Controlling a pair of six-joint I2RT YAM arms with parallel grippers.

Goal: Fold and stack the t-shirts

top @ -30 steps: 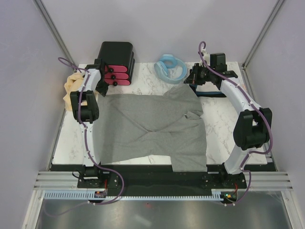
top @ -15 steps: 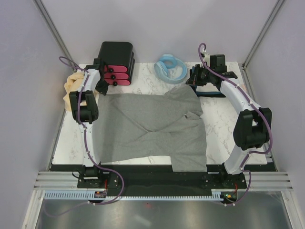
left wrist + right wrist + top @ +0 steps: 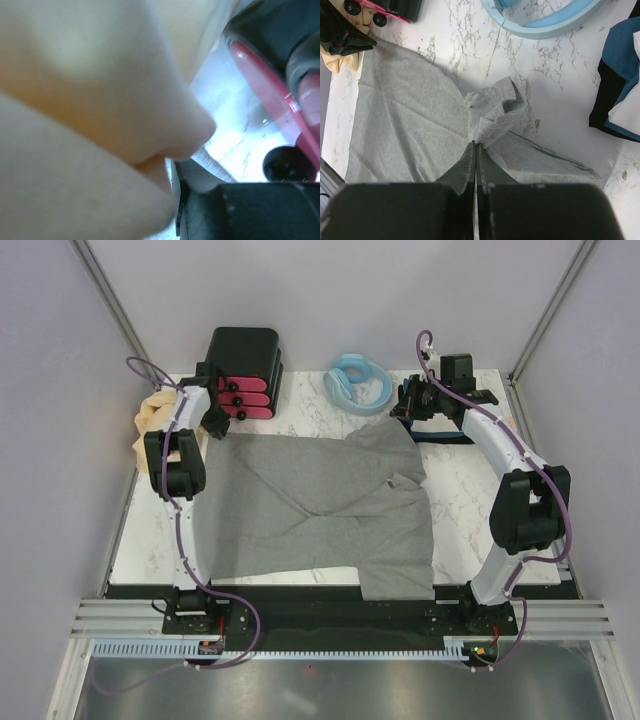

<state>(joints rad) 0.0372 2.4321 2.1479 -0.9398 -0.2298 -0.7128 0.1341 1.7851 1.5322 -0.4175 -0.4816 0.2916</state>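
Left arm reaches to the far left, elbow raised, its end effector (image 3: 213,421) low at the worktop's far side, with the jaw gap hidden. Right arm stretches far, forearm angled left. Its end effector (image 3: 476,146) is closed tight, pinching the grey shirt (image 3: 405,125).

**Closed fingers meet a peak of grey cloth**

The right gripper (image 3: 476,148) has its two fingers pressed together, and the grey t-shirt (image 3: 400,125) gathers up to their tips in converging folds. A crumpled flap of the shirt bunches just beyond them. The rest lies flat to the left on the marble table (image 3: 560,75). A light-blue pair of headphones curves along the top edge. Folded dark navy, blue and white shirts (image 3: 620,95) sit at the right edge, apart from the grey one. A pink-drawered black box (image 3: 390,10) shows at top left, with tan cloth (image 3: 342,60) below it.
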